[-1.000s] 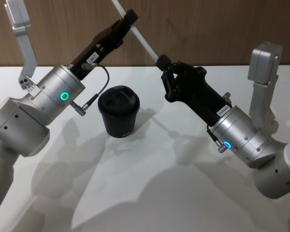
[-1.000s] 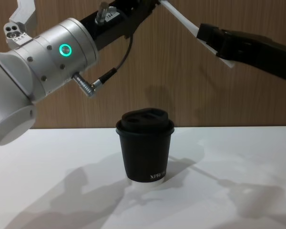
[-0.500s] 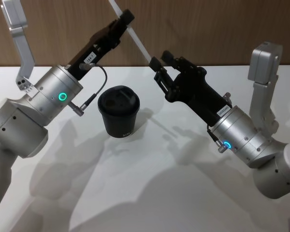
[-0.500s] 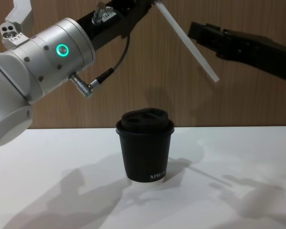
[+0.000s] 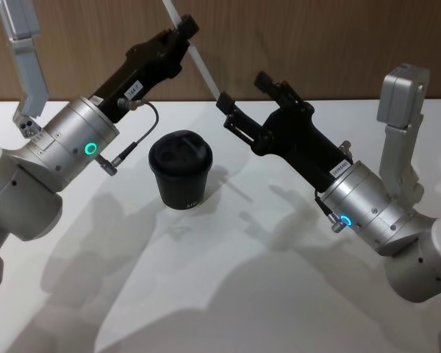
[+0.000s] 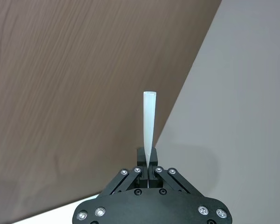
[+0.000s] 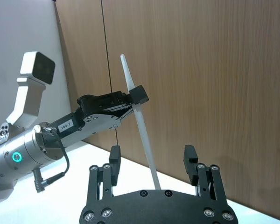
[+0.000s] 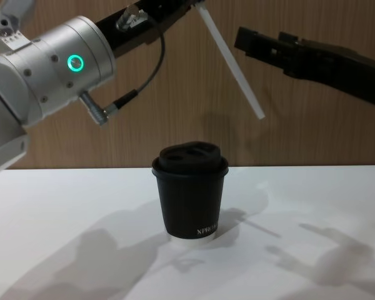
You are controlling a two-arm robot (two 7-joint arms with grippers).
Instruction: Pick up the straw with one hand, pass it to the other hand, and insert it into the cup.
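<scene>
1. The left claw [image 5: 185, 28] is pinched shut on the upper part of the straw [image 5: 198, 66], high above the tabletop [image 5: 242, 279]. In the chest view the straw slants from 11 o'clock down to 5 o'clock, and its lower end hangs free.
2. The right claw [image 5: 242, 92] is spread wide near that free end and holds nothing. It looks best drawn clear towards 3 o'clock, so it cannot knock the straw.
3. The cup [image 8: 190, 194] stands upright on the tabletop, at about 8 o'clock from the straw's tip in the chest view and well below it.
4. The insertion falls to the left claw, I judge. Turn the wrist until the straw is near upright, then bring the tip over the opening in the lid [image 5: 181, 152].
5. Descend slowly and straight. A slanted tip may skid on the lid or tip the light cup.
6. Keep the pinch firm, because the straw is thin and could pivot.
</scene>
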